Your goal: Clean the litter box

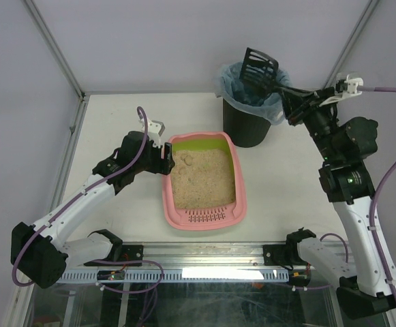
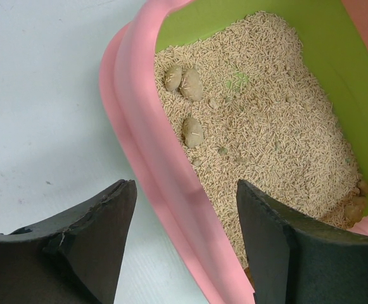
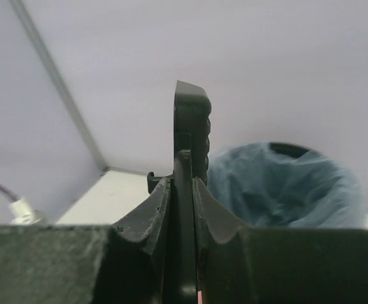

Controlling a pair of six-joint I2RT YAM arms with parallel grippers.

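In the right wrist view the scoop (image 3: 193, 126) shows only edge-on and the fingers (image 3: 145, 221) hide the bin (image 3: 289, 149) below its rim; the left wrist view cuts off the litter box (image 2: 139, 126) at its grille end. The box lies mid-way across the table (image 1: 116, 122), its left wall between the spread, empty jaws of the left gripper (image 2: 185, 190). The right gripper (image 3: 182, 187) is clamped on the scoop's handle above the bin, well apart from the box.
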